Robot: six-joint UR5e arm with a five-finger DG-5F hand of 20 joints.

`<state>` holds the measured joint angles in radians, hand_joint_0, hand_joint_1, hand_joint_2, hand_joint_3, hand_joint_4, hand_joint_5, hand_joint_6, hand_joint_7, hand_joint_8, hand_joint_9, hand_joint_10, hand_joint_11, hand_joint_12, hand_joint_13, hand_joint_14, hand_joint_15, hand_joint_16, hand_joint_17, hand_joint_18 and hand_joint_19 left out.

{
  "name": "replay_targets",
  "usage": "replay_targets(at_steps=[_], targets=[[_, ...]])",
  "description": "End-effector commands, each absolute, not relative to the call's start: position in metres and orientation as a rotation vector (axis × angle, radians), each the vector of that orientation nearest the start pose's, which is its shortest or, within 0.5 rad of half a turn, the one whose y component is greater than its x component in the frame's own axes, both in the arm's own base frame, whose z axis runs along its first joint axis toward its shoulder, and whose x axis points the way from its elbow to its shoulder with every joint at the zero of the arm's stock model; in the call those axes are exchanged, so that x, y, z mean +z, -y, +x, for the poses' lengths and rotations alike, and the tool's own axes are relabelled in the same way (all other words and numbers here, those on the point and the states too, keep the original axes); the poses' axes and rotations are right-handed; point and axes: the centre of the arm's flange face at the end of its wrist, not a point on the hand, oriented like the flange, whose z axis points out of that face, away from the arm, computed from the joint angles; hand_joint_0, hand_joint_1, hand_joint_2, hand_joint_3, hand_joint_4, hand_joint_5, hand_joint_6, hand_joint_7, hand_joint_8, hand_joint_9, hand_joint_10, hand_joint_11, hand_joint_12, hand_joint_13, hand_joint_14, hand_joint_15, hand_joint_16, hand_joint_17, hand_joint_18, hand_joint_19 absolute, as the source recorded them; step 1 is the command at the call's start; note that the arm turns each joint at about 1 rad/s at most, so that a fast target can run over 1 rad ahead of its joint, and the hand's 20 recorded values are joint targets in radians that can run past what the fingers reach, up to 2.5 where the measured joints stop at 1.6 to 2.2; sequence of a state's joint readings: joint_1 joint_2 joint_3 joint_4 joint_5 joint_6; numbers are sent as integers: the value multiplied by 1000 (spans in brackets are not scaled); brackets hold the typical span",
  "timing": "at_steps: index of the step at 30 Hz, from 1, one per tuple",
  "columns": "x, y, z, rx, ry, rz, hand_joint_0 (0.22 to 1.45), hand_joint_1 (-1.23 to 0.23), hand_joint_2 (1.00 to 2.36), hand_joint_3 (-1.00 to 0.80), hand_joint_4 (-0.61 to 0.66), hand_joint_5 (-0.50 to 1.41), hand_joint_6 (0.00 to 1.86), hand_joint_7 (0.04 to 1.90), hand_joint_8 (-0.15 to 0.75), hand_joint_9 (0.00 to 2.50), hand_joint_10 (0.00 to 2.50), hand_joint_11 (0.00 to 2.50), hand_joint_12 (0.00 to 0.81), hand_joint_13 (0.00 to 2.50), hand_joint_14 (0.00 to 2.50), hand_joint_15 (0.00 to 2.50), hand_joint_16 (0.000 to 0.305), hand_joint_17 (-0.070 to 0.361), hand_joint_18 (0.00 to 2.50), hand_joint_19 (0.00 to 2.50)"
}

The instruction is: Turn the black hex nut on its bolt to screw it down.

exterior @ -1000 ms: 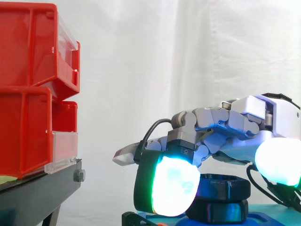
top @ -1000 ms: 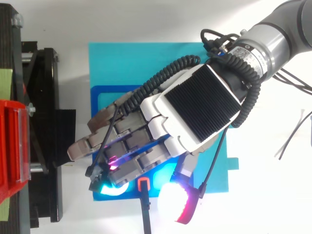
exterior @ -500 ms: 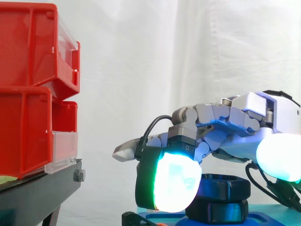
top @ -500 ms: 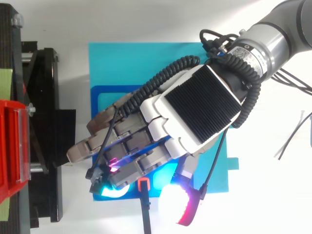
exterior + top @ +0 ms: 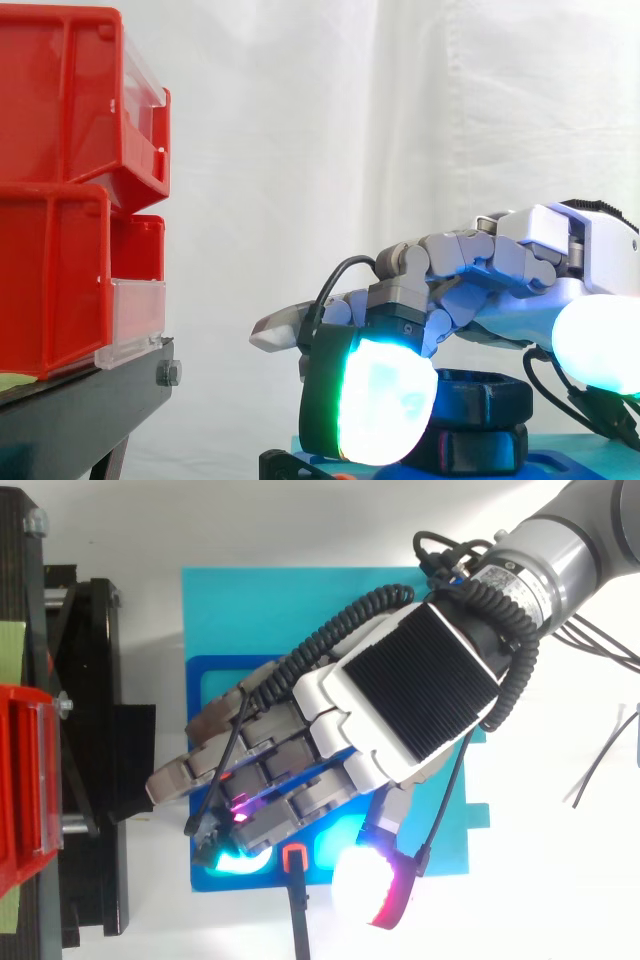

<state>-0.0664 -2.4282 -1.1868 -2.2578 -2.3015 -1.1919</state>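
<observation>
Evidently the hand (image 5: pixel 400 695) has swung slightly round within the last second, staying low over the black nut (image 5: pixel 488 395) on its bolt above the blue mat (image 5: pixel 230 610). Whether it grips the nut cannot be told. Judged: a turning stroke in progress.

In the top view the arm (image 5: pixel 565 540) comes in from 2 o'clock, and the wrist (image 5: pixel 505 590) carries the hand (image 5: pixel 405 695) palm down, its ribbed black back facing up. The fingers (image 5: pixel 215 765) reach toward 8 o'clock, side by side. In the side view the nearest one bends down at its tip, its pad (image 5: pixel 385 400) glowing cyan and green at the black hex nut (image 5: pixel 485 392). The thumb (image 5: pixel 600 345) glows white at the palm's 6 o'clock in the top view, curled round the nut's other side.
</observation>
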Motion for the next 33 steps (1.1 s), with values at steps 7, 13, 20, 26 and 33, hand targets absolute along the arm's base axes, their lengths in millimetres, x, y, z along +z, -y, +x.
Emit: replay_targets(at_steps=[7, 13, 20, 26, 33], targets=[[199, 124, 770, 691, -1248, -392, 531, -253, 1000, -500, 232, -61, 653, 1008, 300, 781, 10, 338, 294, 396, 4, 93, 47, 105, 461, 510], [200, 127, 770, 687, -1242, -396, 531, -254, 1000, -500, 235, -62, 655, 1004, 298, 780, 10, 338, 294, 397, 4, 89, 47, 105, 456, 517], [201, 136, 768, 688, -1228, -420, 531, -255, 1000, -500, 240, -61, 655, 997, 297, 778, 10, 338, 294, 398, 3, 90, 47, 106, 459, 515], [202, 143, 766, 684, -1227, -419, 530, -255, 1000, -500, 235, -62, 655, 1000, 298, 779, 10, 338, 295, 399, 4, 93, 47, 105, 461, 506], [212, 152, 768, 698, -1211, -446, 530, -256, 1000, -500, 236, -62, 654, 1001, 298, 781, 10, 339, 295, 401, 4, 94, 47, 105, 463, 517]])
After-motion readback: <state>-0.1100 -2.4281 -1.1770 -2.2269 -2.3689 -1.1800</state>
